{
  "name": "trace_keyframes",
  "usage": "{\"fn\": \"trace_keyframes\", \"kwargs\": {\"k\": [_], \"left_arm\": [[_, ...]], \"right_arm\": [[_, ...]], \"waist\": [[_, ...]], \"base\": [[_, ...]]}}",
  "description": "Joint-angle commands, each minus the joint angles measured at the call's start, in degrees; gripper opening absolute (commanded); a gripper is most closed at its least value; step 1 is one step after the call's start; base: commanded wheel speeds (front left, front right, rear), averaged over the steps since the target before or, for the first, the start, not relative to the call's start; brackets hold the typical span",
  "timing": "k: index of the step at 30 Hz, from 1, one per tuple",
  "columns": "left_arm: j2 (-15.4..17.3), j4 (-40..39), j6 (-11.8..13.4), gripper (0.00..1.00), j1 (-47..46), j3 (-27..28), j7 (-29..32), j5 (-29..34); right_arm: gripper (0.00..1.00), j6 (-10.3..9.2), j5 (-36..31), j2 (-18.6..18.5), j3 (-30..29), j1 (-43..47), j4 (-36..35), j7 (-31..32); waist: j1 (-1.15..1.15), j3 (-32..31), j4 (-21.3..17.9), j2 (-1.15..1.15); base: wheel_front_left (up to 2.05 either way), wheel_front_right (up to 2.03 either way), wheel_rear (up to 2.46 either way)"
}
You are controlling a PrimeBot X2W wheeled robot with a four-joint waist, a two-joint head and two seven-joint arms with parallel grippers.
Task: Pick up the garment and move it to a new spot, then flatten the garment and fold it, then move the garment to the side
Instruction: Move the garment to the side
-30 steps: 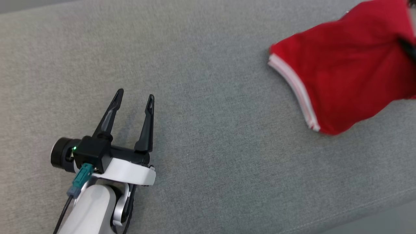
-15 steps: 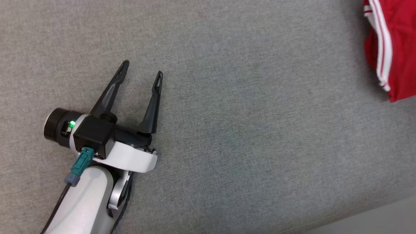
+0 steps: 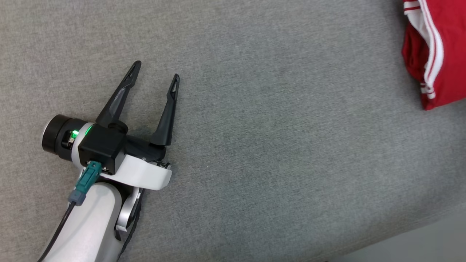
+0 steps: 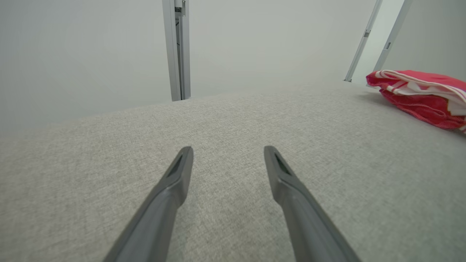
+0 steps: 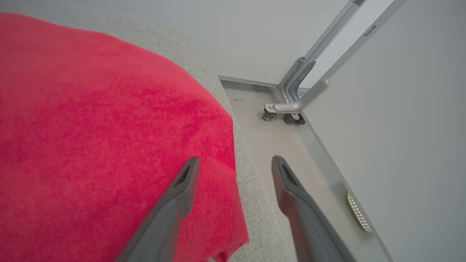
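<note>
Red white-striped garment (image 3: 449,83) lies at the right end of the grey fabric worktop (image 3: 273,145); neither gripper holds anything.
Left gripper (image 3: 156,70) sits low over bare worktop, well apart from the garment, jaws spread. Right gripper (image 5: 236,161) is above the garment's edge at the worktop rim, jaws spread, pinching nothing, floor (image 5: 262,120) beyond.

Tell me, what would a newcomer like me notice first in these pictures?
The bright red garment with white stripes stands out most, lying at the far right of the grey fabric surface. Next comes the robot's left arm at the lower left of the head view, its two long dark jaws spread open above bare fabric. In the right wrist view, the other arm's jaws stand open over the garment's edge.
</note>
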Motion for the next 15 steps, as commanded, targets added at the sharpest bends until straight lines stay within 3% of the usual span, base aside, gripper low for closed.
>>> {"fn": "trace_keyframes", "kwargs": {"k": [1, 7, 15], "left_arm": [[0.4, 1.7, 0.1, 1.0, 1.2, -0.1, 0.2, -0.3], [0.3, 2.3, 0.4, 1.0, 2.5, 0.1, -0.7, -1.4], [-0.1, 3.7, 1.0, 1.0, 5.7, 0.3, -1.8, -3.0]], "right_arm": [[1.0, -0.01, 1.0, 0.4, -1.3, 1.2, -0.3, -0.5], [1.0, -0.01, 0.7, 4.5, -11.1, 8.8, -7.7, -0.5], [1.0, -0.01, -5.1, 12.9, -23.5, 22.7, -24.8, -0.5]], "waist": [[0.0, -0.9, -0.5, 0.0], [0.0, -5.4, -2.1, 0.0], [0.0, -12.2, -2.0, 0.0]], "base": [[0.0, 0.0, 0.0], [0.0, 0.0, 0.0], [0.0, 0.0, 0.0]]}}
